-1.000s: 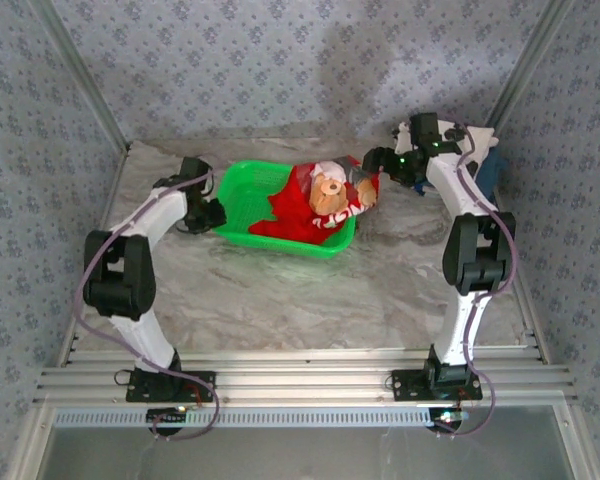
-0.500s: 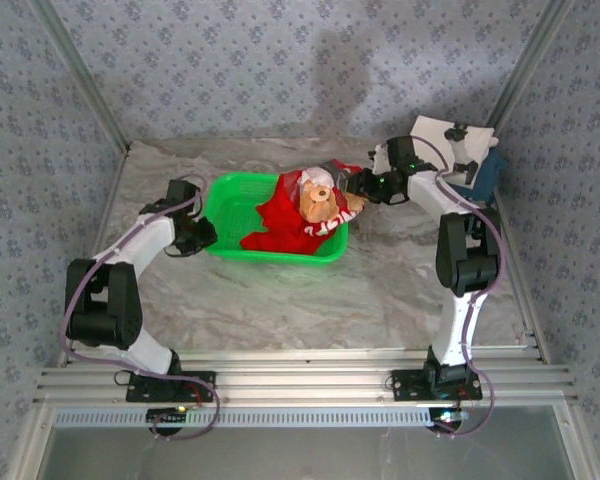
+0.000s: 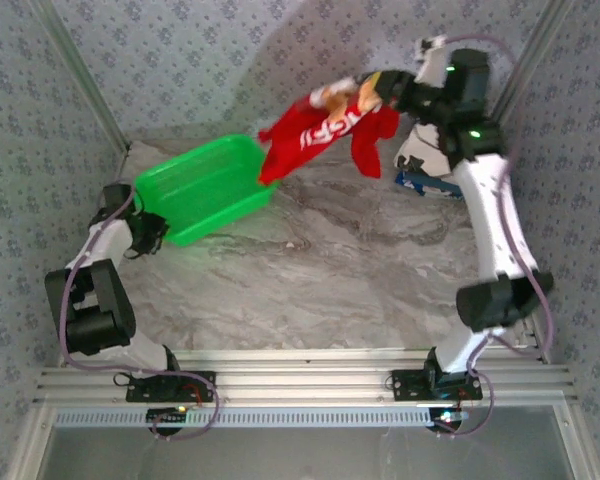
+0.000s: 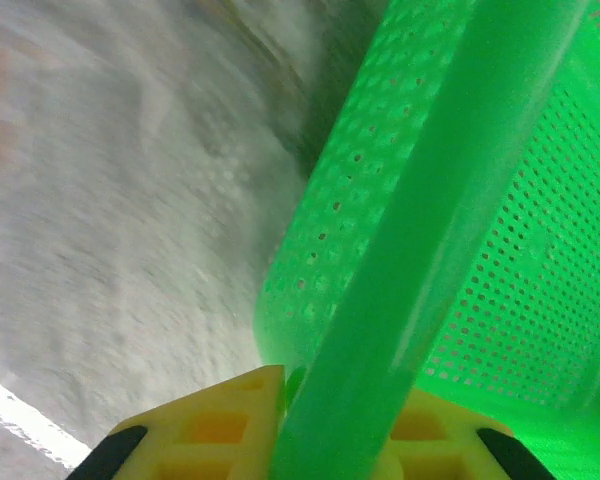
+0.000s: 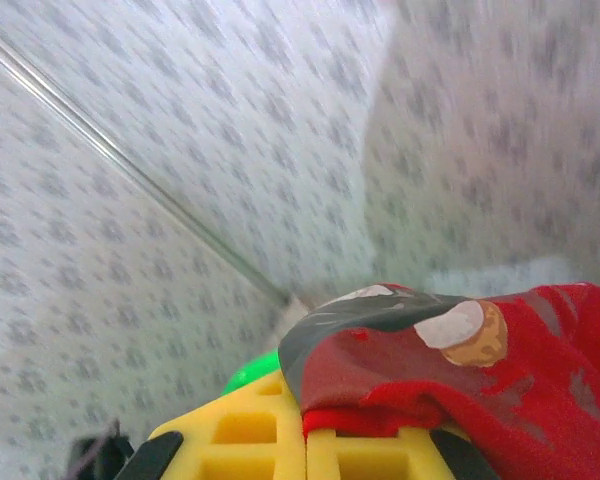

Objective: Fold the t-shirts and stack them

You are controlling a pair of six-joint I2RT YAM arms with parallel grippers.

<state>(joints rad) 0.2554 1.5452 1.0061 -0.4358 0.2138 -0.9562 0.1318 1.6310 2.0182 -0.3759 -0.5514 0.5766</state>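
Red t-shirt (image 3: 320,128) with the bear print hangs in the air above the far part of the desk (image 3: 330,270), between the green basket (image 3: 205,185) and the far right corner. The right hand (image 3: 398,90) holds it from above. In the right wrist view its yellow fingers (image 5: 230,440) are pressed together on a bunch of the red cloth, so the grip is on a gathered part and not on a clean edge. The left hand (image 3: 150,232) is low at the left side and is closed on the rim of the basket, which passes between its pads in the left wrist view. The basket appears tilted. A white shirt (image 3: 418,160) and a navy shirt (image 3: 430,187) lie together in the far right corner, under the right arm.

I judge that the step in hand is taking the shirt out of the basket, and that folding is not yet begun. The next move calls for bringing the shirt down on the bare middle of the desk and spreading it flat, probably with the left hand free of the basket to take a second corner.

For room, the right hand is high and near the back wall (image 3: 230,60), so its way should go toward the near side. The middle and near desk offers open space. The basket's right end is just beside the hanging hem, which could catch on it.
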